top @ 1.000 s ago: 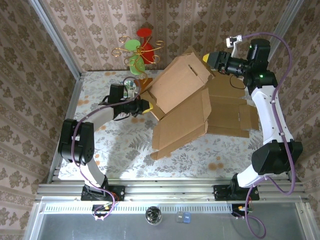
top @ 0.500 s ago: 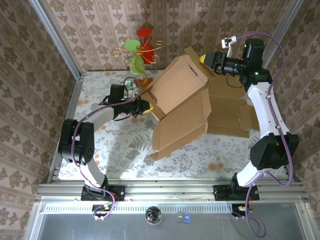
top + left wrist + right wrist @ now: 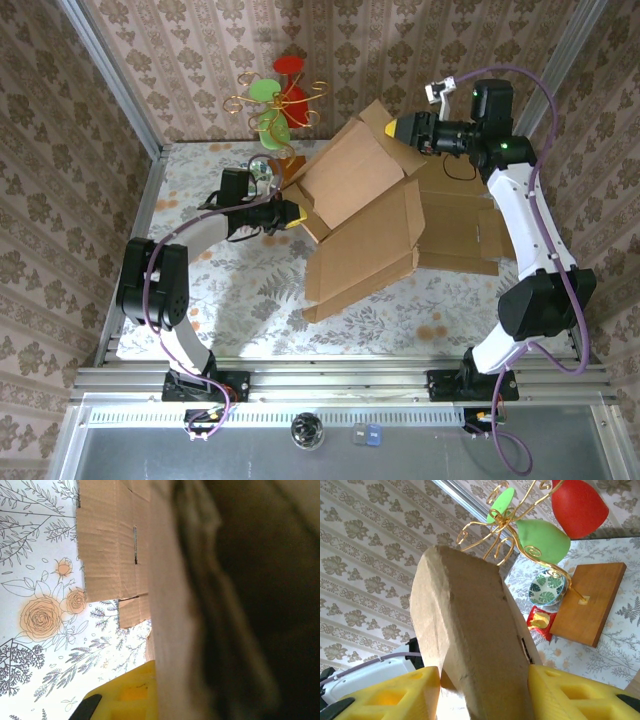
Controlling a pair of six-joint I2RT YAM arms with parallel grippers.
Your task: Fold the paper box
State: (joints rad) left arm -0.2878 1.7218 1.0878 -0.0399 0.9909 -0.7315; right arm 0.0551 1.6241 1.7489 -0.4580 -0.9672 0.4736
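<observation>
The brown paper box (image 3: 365, 215) is half folded and raised off the floral table (image 3: 230, 290), with flat panels spread out to the right. My left gripper (image 3: 292, 212) is shut on the box's left edge. In the left wrist view, one yellow finger (image 3: 125, 697) presses against the cardboard wall (image 3: 110, 540); the other finger is hidden behind it. My right gripper (image 3: 400, 128), part open, pushes the box's upper flap at the back. From the right wrist, the flap (image 3: 470, 620) stands between both yellow fingers of that gripper (image 3: 482, 690).
A gold wire stand with red and green cups (image 3: 278, 100) rises at the back on a wooden base (image 3: 587, 602). Beside it sit a leaf-patterned bowl (image 3: 546, 587) and a red packet (image 3: 540, 622). Wallpapered walls close in the table.
My right gripper has moved left with the upper flap, tipping it further over the box. The left arm has held still.
</observation>
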